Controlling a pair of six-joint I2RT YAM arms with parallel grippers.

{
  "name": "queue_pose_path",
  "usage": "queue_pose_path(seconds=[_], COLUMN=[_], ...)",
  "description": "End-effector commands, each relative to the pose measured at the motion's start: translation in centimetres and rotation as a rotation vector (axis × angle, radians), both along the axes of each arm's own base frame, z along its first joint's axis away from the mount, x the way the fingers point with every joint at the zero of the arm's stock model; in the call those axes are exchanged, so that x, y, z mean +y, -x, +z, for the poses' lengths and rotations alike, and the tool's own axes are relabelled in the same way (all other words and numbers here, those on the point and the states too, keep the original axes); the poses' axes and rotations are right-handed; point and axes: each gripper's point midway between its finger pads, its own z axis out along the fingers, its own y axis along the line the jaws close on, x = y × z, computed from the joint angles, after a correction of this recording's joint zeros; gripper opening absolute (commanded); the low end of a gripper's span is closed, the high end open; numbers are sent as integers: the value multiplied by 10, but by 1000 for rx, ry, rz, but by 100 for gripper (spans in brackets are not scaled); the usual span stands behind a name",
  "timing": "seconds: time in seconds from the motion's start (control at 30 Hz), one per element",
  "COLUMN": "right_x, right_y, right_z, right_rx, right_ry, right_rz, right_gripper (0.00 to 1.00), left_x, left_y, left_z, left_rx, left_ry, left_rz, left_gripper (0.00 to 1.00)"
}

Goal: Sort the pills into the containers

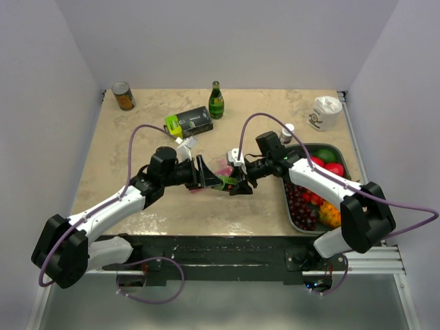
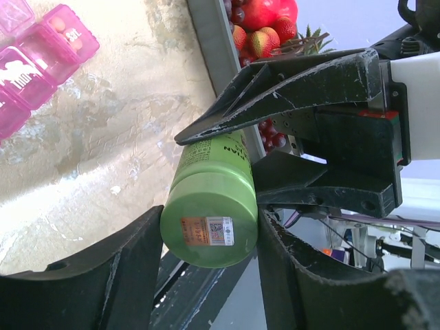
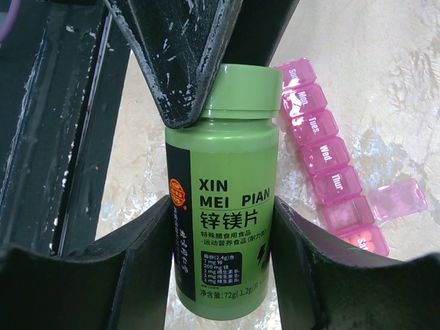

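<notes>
Top view: left pincer [image 1: 206, 175] and right pincer [image 1: 238, 184] meet tip to tip mid-surface [image 1: 137, 137], forearms low. Green plastic pill bottle [image 1: 227, 183] lies lengthwise between them.
Left wrist: left pinches cap [image 2: 210, 220] end, right pinches body.
Right wrist: slim translucent pink pill-organiser strip [image 3: 330, 165] on surface just right of bottle, long axis diagonal, one lid [image 3: 399, 199] open. Bottle cap not yet off.

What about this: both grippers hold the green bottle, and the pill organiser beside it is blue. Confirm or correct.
Wrong colour: the pill organiser is translucent pink, not blue; the right wrist view shows it. The left gripper and right gripper do both hold the green bottle.
</notes>
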Motion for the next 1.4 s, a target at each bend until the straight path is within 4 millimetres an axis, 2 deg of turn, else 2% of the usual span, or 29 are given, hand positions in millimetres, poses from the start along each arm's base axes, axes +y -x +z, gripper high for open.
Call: queue_pose_path(seconds=[0.0, 0.03, 0.17, 0.2, 0.3, 0.47, 0.63, 0.77, 0.87, 0.9, 0.97, 1.0, 1.03, 1.1, 1.17, 1.23, 1.27, 1.3, 1.37], right_x=[8, 8, 8, 8, 8, 8, 8, 8, 8, 8, 7, 8, 7, 7, 8, 7, 8, 7, 7], right_y=[-11, -11, -11, -11, -11, -11, -11, -10, -10, -11, -10, -9, -9, -7, -6, -4, -3, -3, -3], right_z=[18, 17, 18, 18, 19, 19, 19, 19, 19, 19, 19, 19, 20, 20, 21, 21, 21, 21, 21], right_rx=[-74, -71, -74, -72, -76, -76, -76, -77, -77, -77, -75, -76, -80, -76, -76, -78, -76, -76, -77], right_ry=[-54, -53, -54, -54, -56, -55, -54, -56, -55, -55, -55, -56, -58, -59, -64, -65, -68, -68, -70], right_rz=[7, 7, 7, 8, 7, 7, 8, 11, 12, 11, 14, 17, 19, 27, 38, 44, 47, 48, 52], right_gripper=[0, 0, 0, 0, 0, 0, 0, 0, 0, 0, 0, 0, 0, 0, 0, 0, 0, 0, 0], left_x=[-10, -10, -8, -7, -2, 8, 29, 42, 44, 47, 47, 49, 48, 50, 49, 42, 39, 32, 25], left_y=[11, 12, 14, 14, 12, 15, 21, 21, 18, 18, 13, 17, 17, 17, 14, 15, 13, 12, 8], left_z=[28, 28, 31, 30, 31, 28, 9, 7, 24, 38, 51, 66, 65, 79, 77, 72, 69, 57, 55], left_rx=[-27, -28, -77, -99, -143, -183, -270, -330, -491, -620, -842, -974, -1079, -1271, -1399, -1457, -1474, -1448, -1460], left_ry=[64, 61, 41, 29, 11, -33, -190, -275, -282, -282, -281, -265, -257, -251, -243, -231, -239, -233, -235], left_rz=[-83, -90, -132, -141, -150, -171, -217, -231, -261, -277, -287, -292, -295, -276, -251, -307, -336, -397, -445], left_gripper=[48, 55, 70, 76, 85, 87, 88, 88, 87, 87, 88, 89, 91, 99, 99, 99, 99, 99, 99])
